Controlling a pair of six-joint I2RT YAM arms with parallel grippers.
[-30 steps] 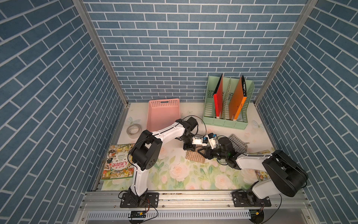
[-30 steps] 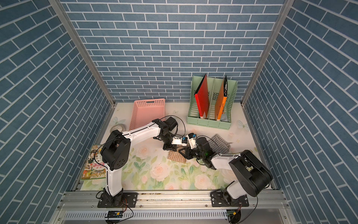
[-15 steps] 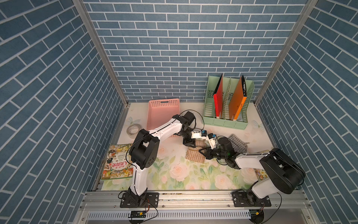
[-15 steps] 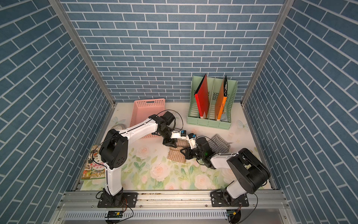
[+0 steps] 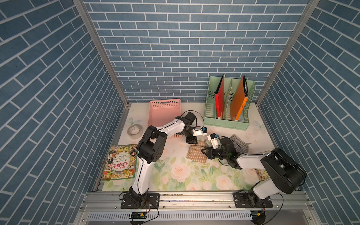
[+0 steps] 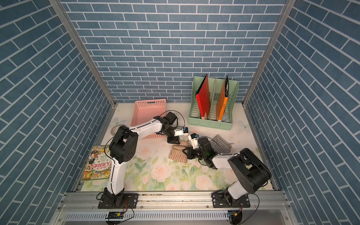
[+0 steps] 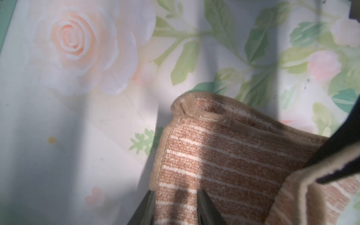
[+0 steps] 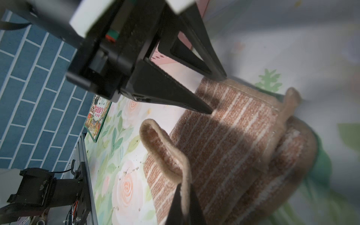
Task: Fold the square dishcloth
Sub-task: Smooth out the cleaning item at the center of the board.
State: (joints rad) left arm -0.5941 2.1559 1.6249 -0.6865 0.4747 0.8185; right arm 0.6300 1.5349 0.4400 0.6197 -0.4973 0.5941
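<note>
The brown striped dishcloth (image 5: 196, 154) lies rumpled and partly doubled in the middle of the flowered table mat (image 5: 175, 175), between the two arms. The right gripper (image 8: 185, 196) has just pressed shut on the right-hand edge, and a loop of edging stands up from the pinch. The left gripper (image 8: 217, 95) has let go (jaws now apart, tips over the far edge). The hold has passed to the right arm — probably for the next fold, which looks unfinished.
</note>
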